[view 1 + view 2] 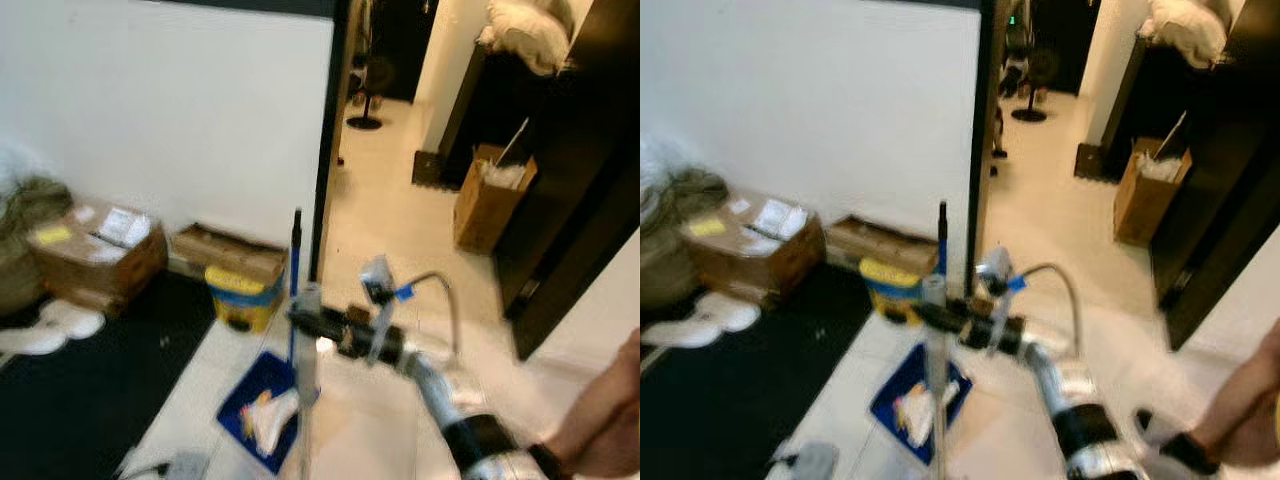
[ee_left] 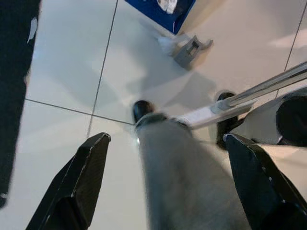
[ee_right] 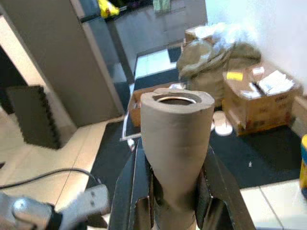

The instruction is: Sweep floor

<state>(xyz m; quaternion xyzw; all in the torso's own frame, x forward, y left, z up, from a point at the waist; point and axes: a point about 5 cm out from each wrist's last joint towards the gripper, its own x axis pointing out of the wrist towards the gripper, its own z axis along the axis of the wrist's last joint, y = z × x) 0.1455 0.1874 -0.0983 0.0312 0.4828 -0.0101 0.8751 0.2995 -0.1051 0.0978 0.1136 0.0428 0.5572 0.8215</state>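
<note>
My right gripper (image 3: 175,191) squeezes the gray broom (image 1: 306,330) handle near its top, mid frame. The broom stands straight up. The blue dustpan (image 1: 262,405) lies just below, lower middle. My left gripper (image 2: 165,179) is wide open above the floor (image 2: 67,62), lower down the handle.

2 head eyes downward, wrist cameras close

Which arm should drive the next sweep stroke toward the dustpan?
Right. The right gripper is already clamped on the grey broom handle, which stands upright over the blue dustpan. The left gripper hangs open above the tiles, its fingers apart and gripping nothing.
</note>
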